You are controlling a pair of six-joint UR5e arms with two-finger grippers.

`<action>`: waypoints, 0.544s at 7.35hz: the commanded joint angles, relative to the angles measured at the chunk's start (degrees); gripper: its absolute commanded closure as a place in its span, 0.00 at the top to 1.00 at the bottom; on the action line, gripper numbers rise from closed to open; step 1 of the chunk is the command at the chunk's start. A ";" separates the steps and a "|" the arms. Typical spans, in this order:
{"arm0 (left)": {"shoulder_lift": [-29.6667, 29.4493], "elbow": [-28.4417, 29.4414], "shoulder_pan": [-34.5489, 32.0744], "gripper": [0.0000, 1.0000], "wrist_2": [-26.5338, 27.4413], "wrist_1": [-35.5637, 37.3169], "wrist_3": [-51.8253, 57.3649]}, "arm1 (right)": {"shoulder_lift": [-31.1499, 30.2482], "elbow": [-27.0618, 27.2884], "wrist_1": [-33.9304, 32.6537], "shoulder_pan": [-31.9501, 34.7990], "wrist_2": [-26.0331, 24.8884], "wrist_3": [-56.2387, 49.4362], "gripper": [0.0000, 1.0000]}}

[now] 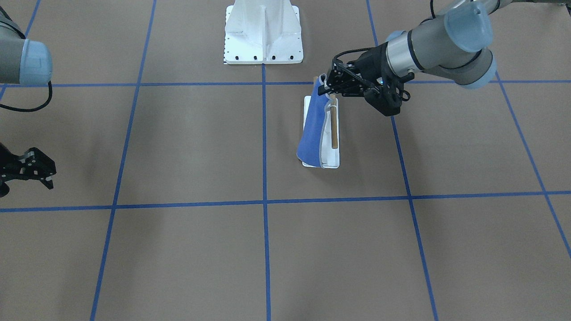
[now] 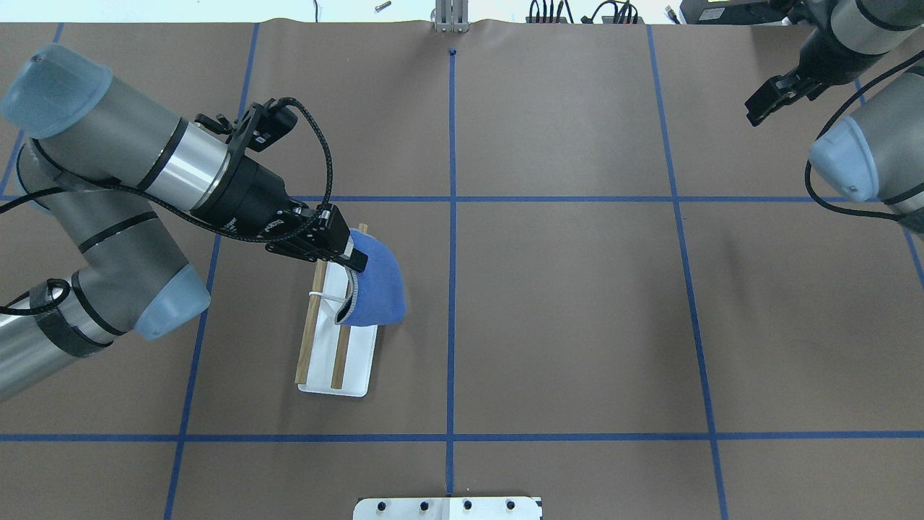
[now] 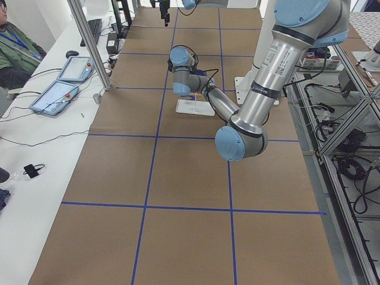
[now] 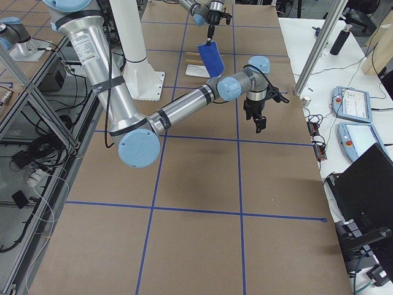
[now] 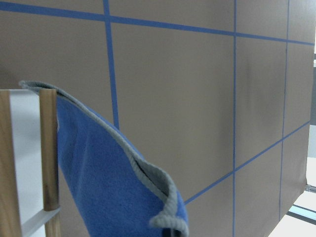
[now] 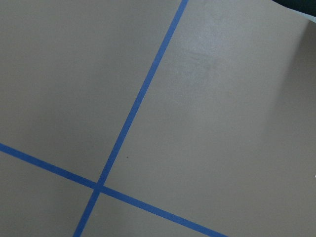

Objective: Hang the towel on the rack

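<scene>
Brown table (image 2: 577,325): one two-dowel rack (image 2: 355,365); left end effector (image 2: 352,263) grasps one towel (image 2: 379,289); right end effector (image 1: 48,176) released.

The flat brown paper-covered table (image 2: 577,303), crossed by blue tape grid lines (image 2: 452,289), carries a small wooden-dowel rack (image 2: 357,361) on its flat white base and a large white bolted pedestal (image 1: 263,40).

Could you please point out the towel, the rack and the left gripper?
towel (image 2: 381,289): overhead view, middle of the blue cloth.
rack (image 2: 359,365): overhead view, bare white base.
left gripper (image 2: 354,261): overhead view, between its fingertips.
</scene>
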 commanded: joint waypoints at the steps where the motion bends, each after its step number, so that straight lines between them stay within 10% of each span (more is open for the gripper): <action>1: 0.19 -0.26 -0.99 0.00 -5.28 0.01 0.29 | -0.04 0.00 0.00 0.00 0.00 0.04 1.00; 4: 1.41 4.30 -10.03 0.00 -10.93 0.45 11.32 | -0.04 0.27 0.00 0.00 0.00 0.48 1.00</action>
